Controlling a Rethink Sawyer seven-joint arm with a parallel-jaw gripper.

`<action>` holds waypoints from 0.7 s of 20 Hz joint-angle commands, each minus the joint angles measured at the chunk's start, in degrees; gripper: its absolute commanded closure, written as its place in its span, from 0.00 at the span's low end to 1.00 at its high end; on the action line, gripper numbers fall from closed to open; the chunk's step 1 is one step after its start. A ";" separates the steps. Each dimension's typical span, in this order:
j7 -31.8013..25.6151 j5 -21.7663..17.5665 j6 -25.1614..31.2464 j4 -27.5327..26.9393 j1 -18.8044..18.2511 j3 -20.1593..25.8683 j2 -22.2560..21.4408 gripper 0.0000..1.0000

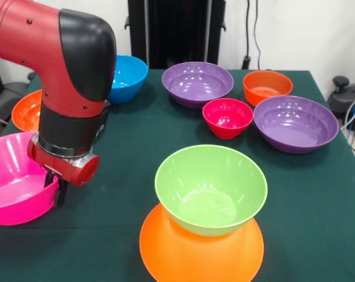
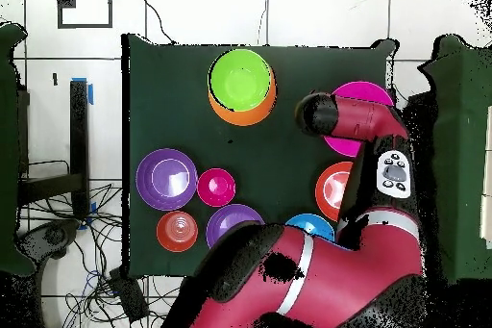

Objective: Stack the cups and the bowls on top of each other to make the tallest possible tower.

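- Green bowl (image 1: 211, 189) sits mouth-up, axis vertical, on the upturned orange bowl (image 1: 201, 249), at the table's (image 1: 136, 141) 6 o'clock.
- Gripper (image 1: 55, 187) holds the pink bowl's (image 1: 16, 179) rim at 9 o'clock; its claw is closed on it.

Green bowl (image 1: 211, 189) sits upright on upturned orange bowl (image 1: 201, 251); others scattered.

Nine bowls (image 1: 211, 188), one robot arm (image 1: 66, 76), one table (image 1: 318, 194)
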 commanded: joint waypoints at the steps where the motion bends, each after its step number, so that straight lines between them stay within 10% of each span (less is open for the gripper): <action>1: 3.80 3.41 5.41 8.39 1.23 4.21 -7.30 1.00; 14: 5.31 6.25 18.24 7.68 6.60 -1.64 -13.84 1.00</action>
